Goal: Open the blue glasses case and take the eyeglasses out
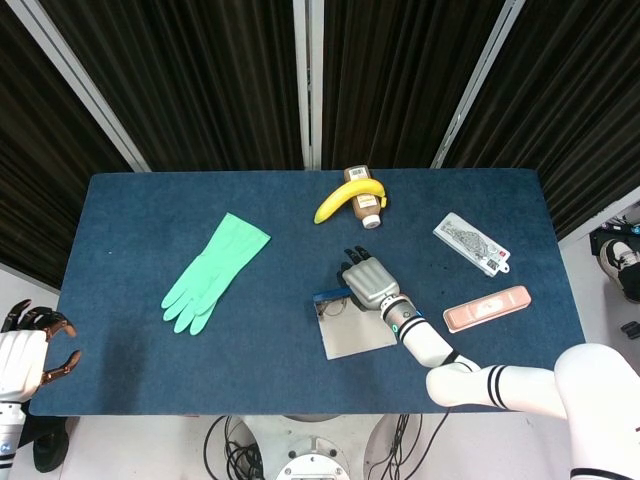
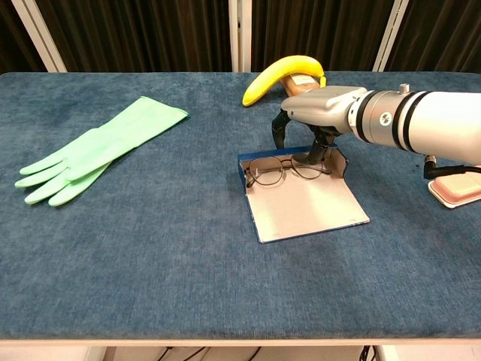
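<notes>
- The blue glasses case [image 2: 304,203] lay open near the middle of the blue table [image 2: 188,263], its pale lid flap spread flat toward the front edge, so the opening step looked done.
- The eyeglasses [image 2: 289,168] sat inside the case, propped along its raised back wall, lenses facing forward; by the look of it they were not yet lifted, and taking them out remained.
- The right hand [image 2: 319,113] hung palm-down over the back of the case, forearm reaching in from the right side of the table. Its fingers [image 2: 278,134] curled downward, loosely apart, behind the case's back wall, while another digit dipped toward the right-hand lens. Whether it touched the frame could not be told from either view; nothing seemed gripped.
- The left hand [image 1: 30,350] waited off the table's front left corner, fingers curled apart around nothing.
- Beside the case to the right lay a pink case [image 1: 487,307], and farther back a printed packet [image 1: 471,244].
- A green rubber glove [image 2: 98,150] lay flat at the left.
- At the far edge, a banana [image 2: 284,75] rested on a brown bottle [image 1: 366,200].
</notes>
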You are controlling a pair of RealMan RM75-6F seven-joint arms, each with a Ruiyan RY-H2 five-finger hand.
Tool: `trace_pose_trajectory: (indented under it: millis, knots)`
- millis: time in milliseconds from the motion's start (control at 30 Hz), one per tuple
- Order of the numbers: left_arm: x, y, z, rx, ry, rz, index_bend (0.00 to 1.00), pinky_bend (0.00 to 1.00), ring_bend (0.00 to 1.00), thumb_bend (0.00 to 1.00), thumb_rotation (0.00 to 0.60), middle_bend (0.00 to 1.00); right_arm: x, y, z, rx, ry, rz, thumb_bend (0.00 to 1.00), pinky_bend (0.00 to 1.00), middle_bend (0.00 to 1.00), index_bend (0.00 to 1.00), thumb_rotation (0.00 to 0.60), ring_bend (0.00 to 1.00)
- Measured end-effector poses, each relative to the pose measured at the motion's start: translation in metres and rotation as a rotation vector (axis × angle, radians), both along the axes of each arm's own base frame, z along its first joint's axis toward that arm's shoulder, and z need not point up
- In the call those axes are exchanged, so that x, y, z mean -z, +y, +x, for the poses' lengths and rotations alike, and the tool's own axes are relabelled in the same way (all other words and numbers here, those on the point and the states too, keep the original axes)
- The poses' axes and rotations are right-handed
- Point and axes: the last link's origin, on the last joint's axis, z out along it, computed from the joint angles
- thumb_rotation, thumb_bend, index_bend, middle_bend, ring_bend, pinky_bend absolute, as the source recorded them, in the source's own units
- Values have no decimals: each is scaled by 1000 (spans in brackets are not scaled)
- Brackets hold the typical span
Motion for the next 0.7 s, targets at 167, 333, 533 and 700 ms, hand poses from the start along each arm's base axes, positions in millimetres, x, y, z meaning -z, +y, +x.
trace_pose_trajectory:
  millis: [167,333,533,700]
  knots:
    - [0,0,0,0,0,0,502,115,228,240,600,378,0,0,0,-1,1,-1,436,0,258,463,600,32]
    - [0,0,0,0,0,0,501,115,228,239,600,378,0,0,0,-2,2,-4,437,0,262,490,600,32]
    - [0,0,0,1,0,0,501,115,228,240,600,378,-3,-2,2,-19,-7,-34,444,0,280,545,600,32]
    - [0,0,0,1,0,0,496,115,228,240,600,378,-3,-4,5,-54,-17,-98,436,0,306,609,600,33]
